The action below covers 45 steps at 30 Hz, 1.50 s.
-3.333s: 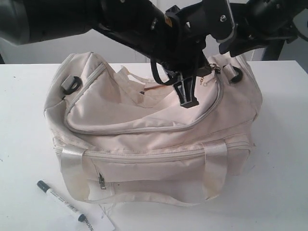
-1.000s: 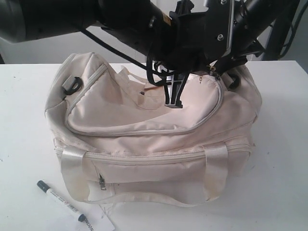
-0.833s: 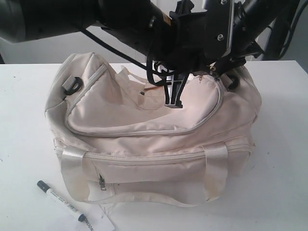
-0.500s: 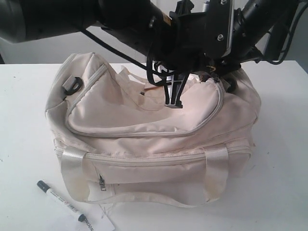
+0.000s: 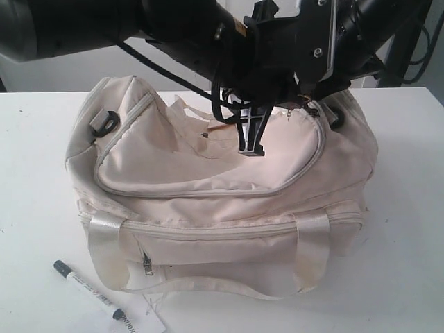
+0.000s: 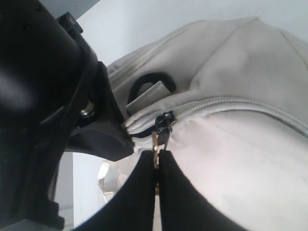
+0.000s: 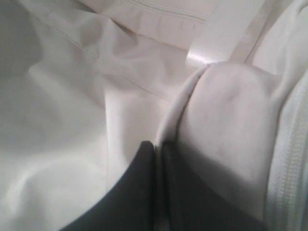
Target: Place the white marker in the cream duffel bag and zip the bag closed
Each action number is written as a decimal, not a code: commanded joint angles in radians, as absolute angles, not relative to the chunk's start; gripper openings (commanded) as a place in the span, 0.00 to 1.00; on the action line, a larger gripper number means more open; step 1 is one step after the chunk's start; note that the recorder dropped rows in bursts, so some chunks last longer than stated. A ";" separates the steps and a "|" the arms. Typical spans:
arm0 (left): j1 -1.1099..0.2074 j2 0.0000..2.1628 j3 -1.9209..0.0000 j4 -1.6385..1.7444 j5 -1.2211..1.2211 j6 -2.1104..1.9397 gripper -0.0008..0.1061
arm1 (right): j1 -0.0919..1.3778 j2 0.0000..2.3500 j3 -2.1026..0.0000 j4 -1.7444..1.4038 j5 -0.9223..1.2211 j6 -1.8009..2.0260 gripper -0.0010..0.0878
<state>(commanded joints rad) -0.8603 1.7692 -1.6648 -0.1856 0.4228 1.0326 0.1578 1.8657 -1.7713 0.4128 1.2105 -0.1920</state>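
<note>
The white marker [image 5: 89,289] lies on the table in front of the bag's left corner, far from both grippers. The cream duffel bag [image 5: 208,173] fills the middle of the table. Both arms crowd over its right end. My left gripper [image 6: 157,161] is shut on the gold zipper pull [image 6: 155,144], just below the dark slider [image 6: 163,122] and the black end ring [image 6: 149,82]. Closed zipper teeth run on from the slider. My right gripper [image 7: 158,147] is shut on a raised fold of the bag's fabric [image 7: 226,110] beside the zipper.
A white paper tag [image 5: 142,320] lies by the marker's tail at the table's front edge. A black latticed piece [image 5: 251,139] hangs from the arms onto the top flap. Black rings sit at the bag's left end [image 5: 104,123] and right end [image 5: 336,119].
The right corner of the top flap has been drawn up and outward under the arms, and the right arm has shifted slightly. The marker and tag have not moved.
</note>
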 joint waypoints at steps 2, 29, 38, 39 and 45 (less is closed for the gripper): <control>-0.860 1.769 -1.665 -0.212 0.424 1.000 0.01 | 0.154 1.866 -1.771 0.413 1.201 -0.171 0.01; -0.860 1.769 -1.665 -0.502 0.715 0.987 0.01 | 0.151 1.866 -1.771 0.444 1.135 -0.143 0.01; -0.860 1.769 -1.665 -0.623 0.742 0.987 0.01 | 0.151 1.866 -1.771 0.444 1.117 -0.129 0.01; -0.860 1.769 -1.665 -0.625 0.753 0.987 0.01 | 0.151 1.866 -1.771 0.444 1.117 -0.129 0.01; -0.860 1.779 -1.665 -0.627 0.856 0.983 0.01 | 0.151 1.866 -1.771 0.452 1.110 -0.127 0.01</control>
